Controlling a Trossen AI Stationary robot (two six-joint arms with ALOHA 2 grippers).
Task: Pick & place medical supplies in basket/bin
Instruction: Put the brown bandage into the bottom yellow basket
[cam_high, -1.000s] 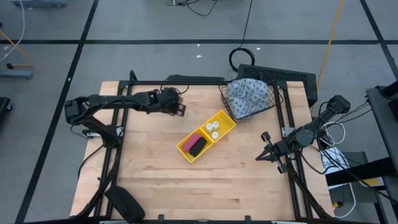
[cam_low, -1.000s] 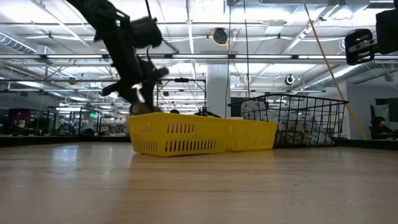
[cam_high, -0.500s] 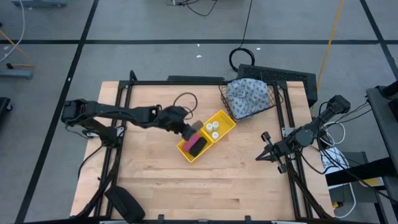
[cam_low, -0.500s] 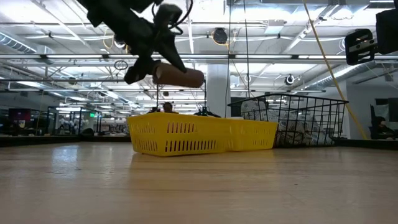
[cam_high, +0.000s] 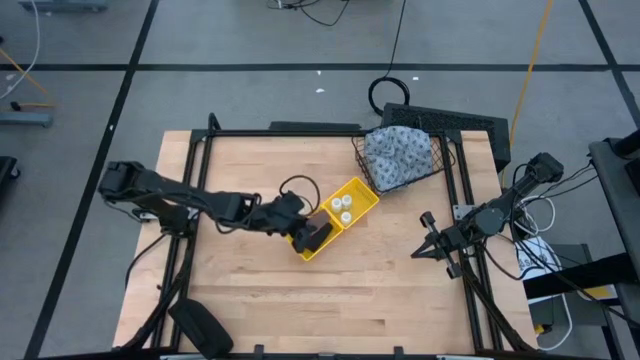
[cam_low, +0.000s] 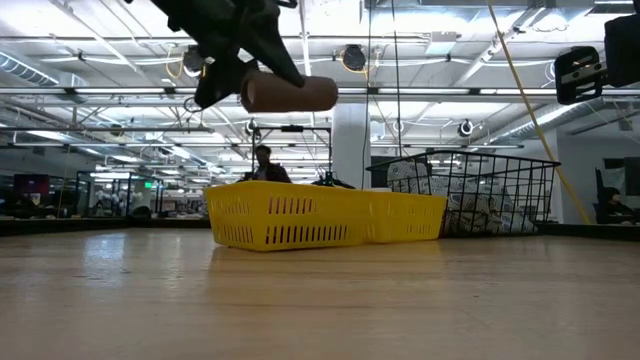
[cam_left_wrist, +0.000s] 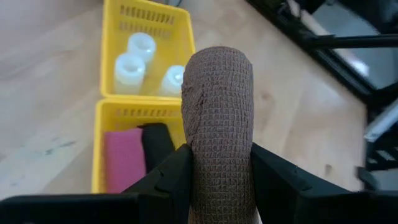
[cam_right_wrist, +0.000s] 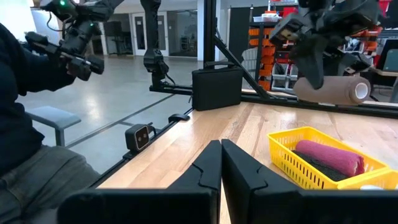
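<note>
The short brown cylinder (cam_low: 290, 93) hangs level above the yellow bin (cam_high: 352, 190), with my left gripper (cam_high: 302, 230) shut on it over the bin's near compartment. That compartment holds a pink cylinder (cam_left_wrist: 123, 158) beside a black item (cam_left_wrist: 155, 143). The other holds three white bottles (cam_left_wrist: 129, 66). The grey-blue patterned cloth bundle (cam_high: 398, 152) lies in the black wire basket (cam_high: 445, 165) at the far right. My right gripper (cam_high: 422, 238) waits shut at the table's right edge, touching nothing. My left gripper pinches the brown cylinder's curved sides (cam_left_wrist: 214, 168) between its two fingers (cam_left_wrist: 171, 177), toward one end. The fingers lie along the cylinder, whose free end sticks out ahead of them. It is lifted clear and level above the bin.
A flat black box (cam_high: 450, 122) lies behind the basket, and a cable loop (cam_high: 390, 95) is beyond the far edge. A dark object (cam_high: 200, 325) sits at the near left corner. A person (cam_right_wrist: 25, 93) sits beyond the table. Bare wood (cam_high: 350, 300) spreads toward the near edge.
My left gripper has swung from the table's far left toward the near edge and right, to above the yellow bin, rising and tipping from pointing down to nearer level. The brown cylinder went with it, lifted up and turned level.
</note>
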